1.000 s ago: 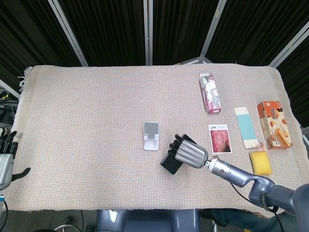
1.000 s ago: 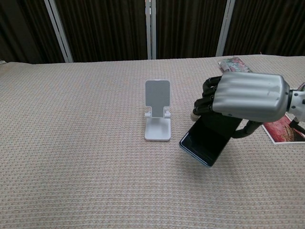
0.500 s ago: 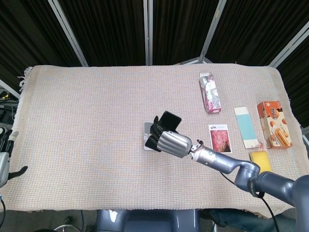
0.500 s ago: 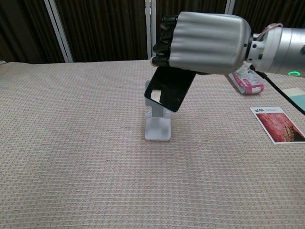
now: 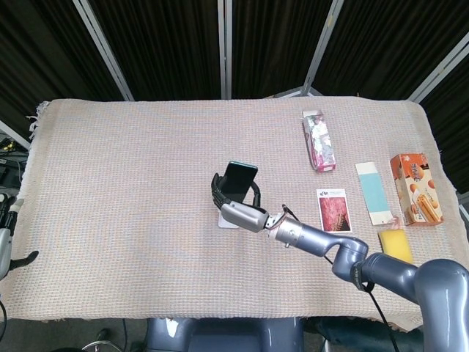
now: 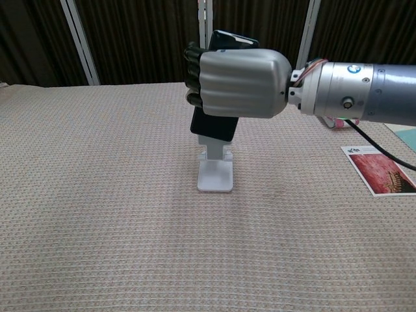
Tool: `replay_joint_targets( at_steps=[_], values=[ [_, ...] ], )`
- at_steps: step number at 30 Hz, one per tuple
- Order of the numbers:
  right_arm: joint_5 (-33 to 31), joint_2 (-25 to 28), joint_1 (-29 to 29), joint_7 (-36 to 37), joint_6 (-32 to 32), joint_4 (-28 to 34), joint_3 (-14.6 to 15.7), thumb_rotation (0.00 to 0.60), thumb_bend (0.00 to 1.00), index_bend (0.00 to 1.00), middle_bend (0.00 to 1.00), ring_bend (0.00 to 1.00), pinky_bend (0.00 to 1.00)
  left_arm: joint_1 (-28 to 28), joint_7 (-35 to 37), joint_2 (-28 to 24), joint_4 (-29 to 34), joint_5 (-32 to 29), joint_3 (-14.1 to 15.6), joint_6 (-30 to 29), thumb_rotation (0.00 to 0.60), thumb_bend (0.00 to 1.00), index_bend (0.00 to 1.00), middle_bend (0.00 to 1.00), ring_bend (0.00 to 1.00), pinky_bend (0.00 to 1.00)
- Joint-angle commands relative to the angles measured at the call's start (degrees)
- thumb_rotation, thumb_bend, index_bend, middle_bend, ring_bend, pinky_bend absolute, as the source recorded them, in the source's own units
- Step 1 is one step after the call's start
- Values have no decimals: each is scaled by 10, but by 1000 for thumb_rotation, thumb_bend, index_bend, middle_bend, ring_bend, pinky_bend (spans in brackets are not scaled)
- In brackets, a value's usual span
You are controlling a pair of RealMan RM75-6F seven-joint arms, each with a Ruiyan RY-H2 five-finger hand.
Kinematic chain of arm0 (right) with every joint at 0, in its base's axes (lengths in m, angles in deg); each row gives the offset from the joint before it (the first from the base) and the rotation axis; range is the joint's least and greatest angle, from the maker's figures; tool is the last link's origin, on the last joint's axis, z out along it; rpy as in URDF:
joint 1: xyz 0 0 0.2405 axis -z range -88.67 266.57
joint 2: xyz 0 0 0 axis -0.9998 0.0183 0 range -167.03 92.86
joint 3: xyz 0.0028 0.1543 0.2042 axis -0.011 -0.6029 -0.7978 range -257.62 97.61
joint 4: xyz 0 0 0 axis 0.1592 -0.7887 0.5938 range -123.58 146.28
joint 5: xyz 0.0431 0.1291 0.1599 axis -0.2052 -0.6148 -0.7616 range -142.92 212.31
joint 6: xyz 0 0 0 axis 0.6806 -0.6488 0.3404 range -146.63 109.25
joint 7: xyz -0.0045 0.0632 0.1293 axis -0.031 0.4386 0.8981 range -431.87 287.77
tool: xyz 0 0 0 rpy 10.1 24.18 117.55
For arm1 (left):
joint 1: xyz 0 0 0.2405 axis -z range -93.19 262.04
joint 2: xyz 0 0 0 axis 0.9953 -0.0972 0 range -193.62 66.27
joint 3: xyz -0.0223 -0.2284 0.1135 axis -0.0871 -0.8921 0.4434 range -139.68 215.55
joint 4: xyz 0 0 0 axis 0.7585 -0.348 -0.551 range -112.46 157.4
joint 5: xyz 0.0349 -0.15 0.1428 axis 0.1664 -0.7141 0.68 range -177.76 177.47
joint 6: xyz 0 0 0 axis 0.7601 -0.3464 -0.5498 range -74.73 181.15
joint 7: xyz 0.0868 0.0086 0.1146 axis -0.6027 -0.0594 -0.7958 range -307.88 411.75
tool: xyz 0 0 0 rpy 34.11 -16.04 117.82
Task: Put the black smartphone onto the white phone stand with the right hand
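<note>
My right hand grips the black smartphone and holds it nearly upright above the white phone stand. In the head view the smartphone sticks up out of the right hand, which covers most of the stand. The stand's back plate is hidden behind the phone; only its foot and lower stem show. I cannot tell whether the phone touches the stand. My left hand shows only at the far left edge, off the table, too little of it to judge its fingers.
A beige woven cloth covers the table. To the right lie a floral pink box, a red picture card, a pale blue card, an orange snack box and a yellow sponge.
My right hand lifted the phone off the cloth, carried it left and up over the stand, and turned it from tilted to nearly upright. The left hand slid further out of view.
</note>
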Motion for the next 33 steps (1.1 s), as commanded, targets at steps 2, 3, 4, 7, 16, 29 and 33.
replay_joint_targets(
  at_steps=[2, 3, 4, 7, 16, 29, 33],
  values=[
    [4, -8, -4, -5, 13, -13, 12, 600, 104, 462, 499, 409, 282, 1, -2, 1, -1, -2, 1, 2, 600, 0, 0, 0, 0, 0],
    [5, -11, -6, -7, 15, -18, 15, 600, 105, 462, 498, 408, 273, 1, -3, 1, -1, -2, 1, 3, 600, 0, 0, 0, 0, 0],
    [5, -14, -6, -9, 16, -22, 16, 600, 106, 462, 498, 406, 264, 2, -4, 2, -1, -3, 1, 4, 600, 0, 0, 0, 0, 0],
    [4, -21, -9, -16, 16, -33, 17, 600, 108, 461, 493, 400, 252, 2, -5, 2, -1, -4, 1, 4, 600, 0, 0, 0, 0, 0],
    [18, -29, -22, -24, 24, -49, 32, 600, 116, 462, 475, 379, 202, 4, -6, 4, -4, -9, 0, 7, 600, 0, 0, 0, 0, 0],
    [28, -39, -46, -2, 39, -76, 50, 600, 121, 463, 461, 359, 195, 8, -10, 8, -11, -22, -3, 13, 600, 0, 0, 0, 0, 0],
    [25, -41, -44, 4, 36, -83, 54, 600, 113, 405, 391, 315, 163, 8, -12, 8, -11, -22, -3, 12, 600, 0, 0, 0, 0, 0]
  ],
)
